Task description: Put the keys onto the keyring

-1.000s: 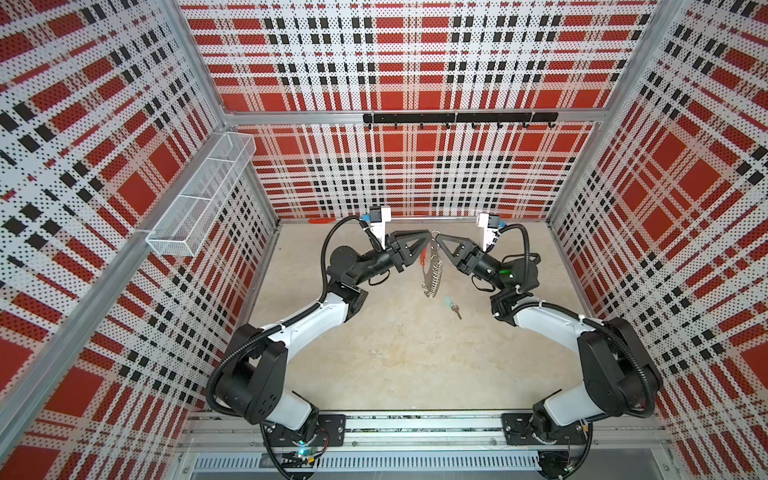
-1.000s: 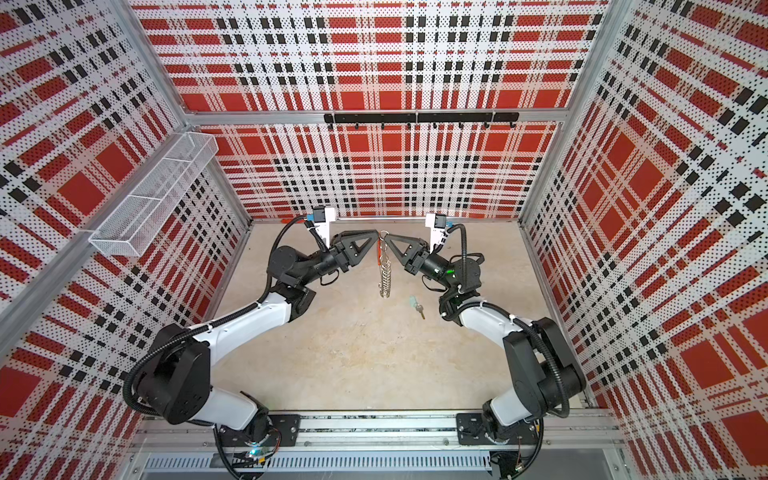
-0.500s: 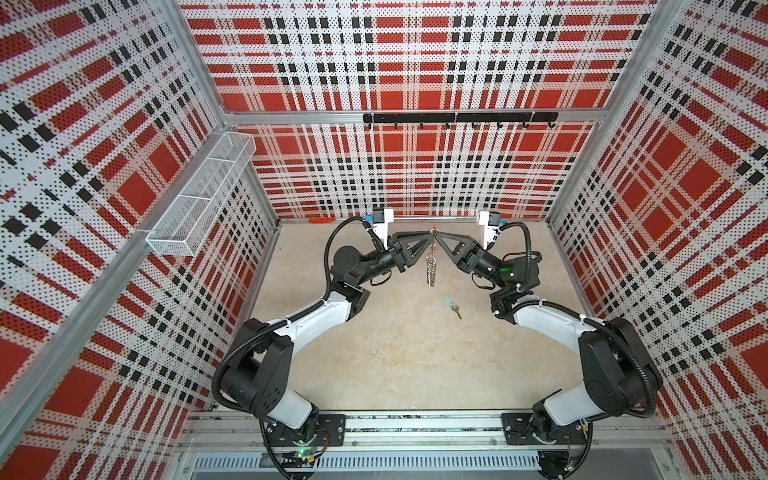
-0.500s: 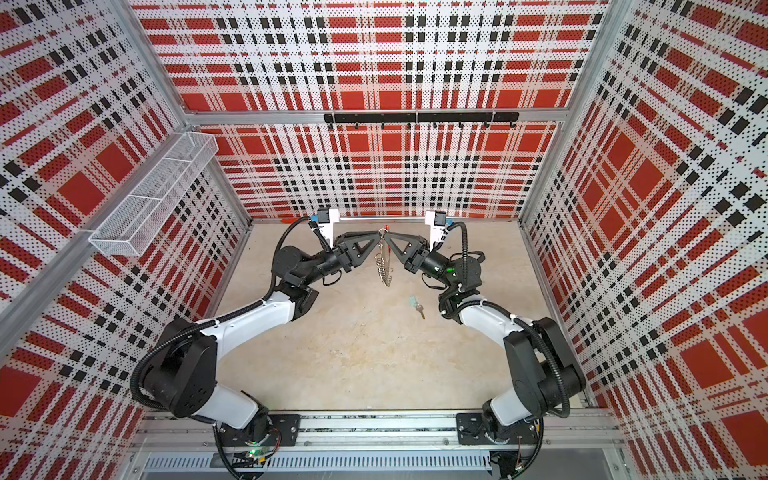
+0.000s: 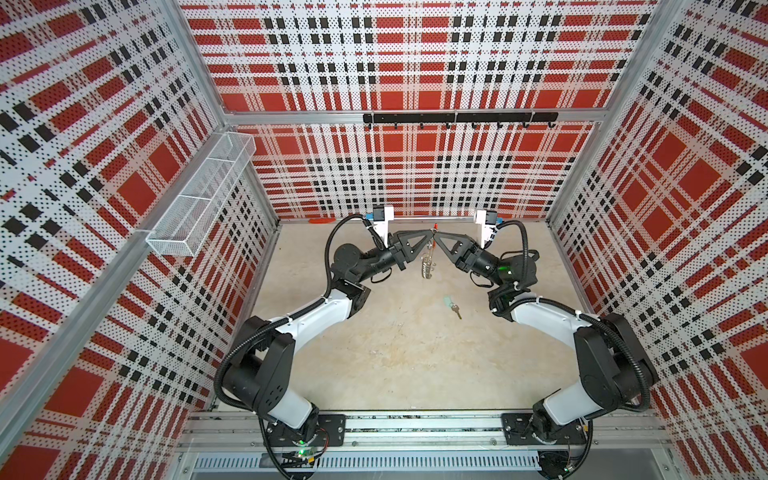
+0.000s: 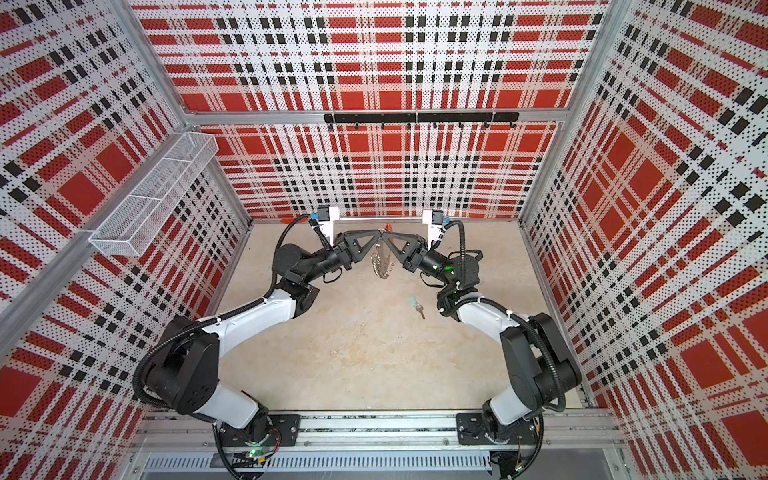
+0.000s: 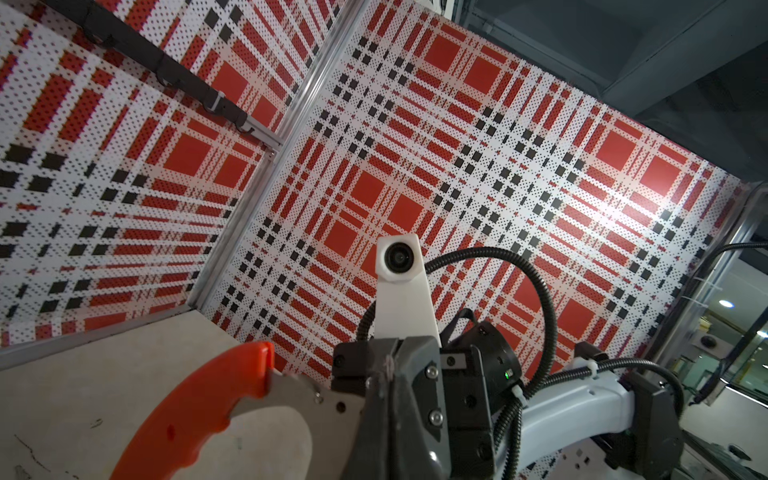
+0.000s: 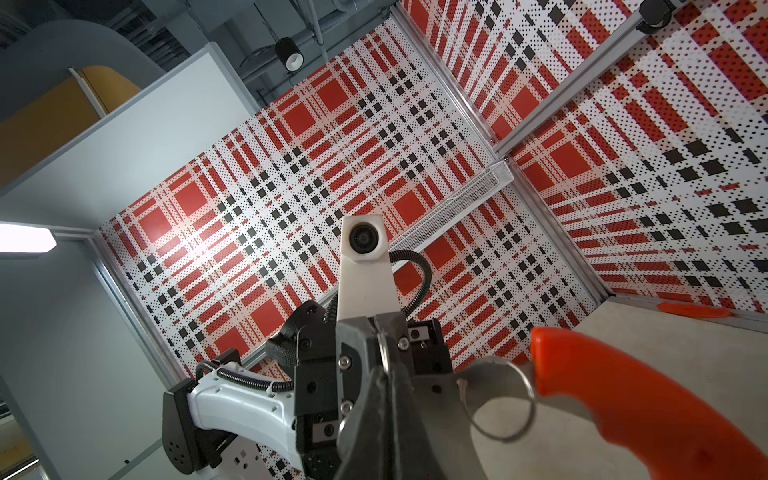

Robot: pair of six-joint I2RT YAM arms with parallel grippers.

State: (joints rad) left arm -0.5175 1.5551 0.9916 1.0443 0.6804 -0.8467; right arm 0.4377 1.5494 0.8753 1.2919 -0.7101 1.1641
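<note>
They're tip to tip by the back wall point(image 5: 415, 174)! The jaws of your left arm point(image 5: 316, 316) are closed on the top end of the keyring point(image 5: 428, 259). The jaws of your right arm point(image 5: 540, 316) are clamped on that same end from the opposite side. The keyring hangs clear of the surface point(image 5: 395, 365) between them, small wire loops point(image 6: 380, 266) dangling. Its red segment point(image 7: 199, 411) juts out past the jaws in both wrist views. The keys point(image 5: 452, 306) lie flat on the surface near your right arm, well apart from the keyring and from both sets of jaws.
</note>
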